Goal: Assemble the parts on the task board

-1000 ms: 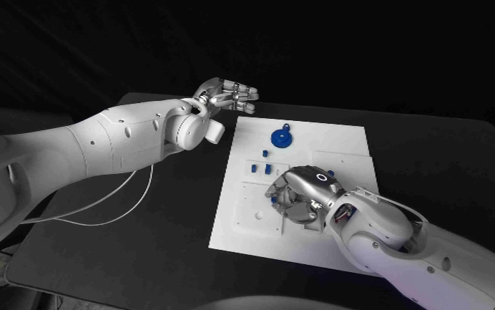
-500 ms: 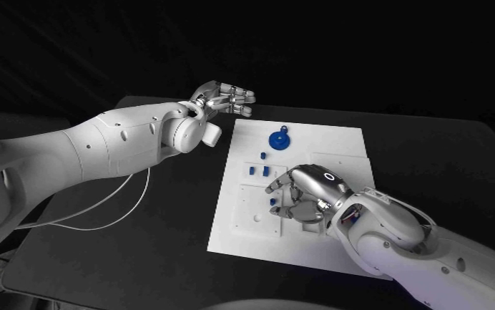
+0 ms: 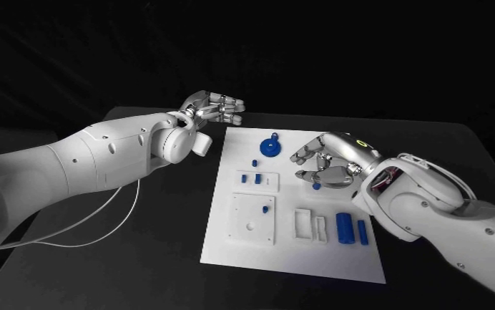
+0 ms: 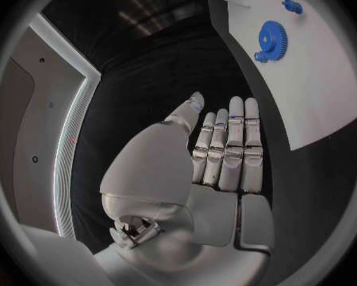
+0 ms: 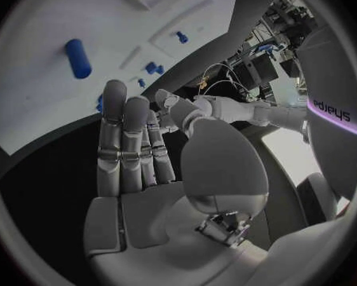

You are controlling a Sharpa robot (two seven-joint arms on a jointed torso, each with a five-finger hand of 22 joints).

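The white task board (image 3: 237, 253) lies in the middle of the table. A blue gear (image 3: 271, 145) sits at its far end. Small blue parts (image 3: 251, 178) stand on its left half, and another part (image 3: 265, 209) sits in a square plate. Two blue cylinders (image 3: 350, 229) lie near the right edge. My right hand (image 3: 330, 161) hovers over the board's right middle, fingers apart and empty; its palm (image 5: 139, 159) is bare, with a cylinder (image 5: 77, 58) beyond it. My left hand (image 3: 214, 107) hangs off the board's far left corner, fingers straight (image 4: 218, 152), holding nothing, with the gear (image 4: 271, 39) beyond.
The black table (image 3: 124, 253) surrounds the board, with open room on its left. A white cable (image 3: 114, 217) loops from my left arm over the table's left side. White slotted blocks (image 3: 310, 224) stand on the board beside the cylinders.
My right hand has lifted off the board's near middle and moved toward its far right, uncovering the two cylinders. The left hand has hardly moved.
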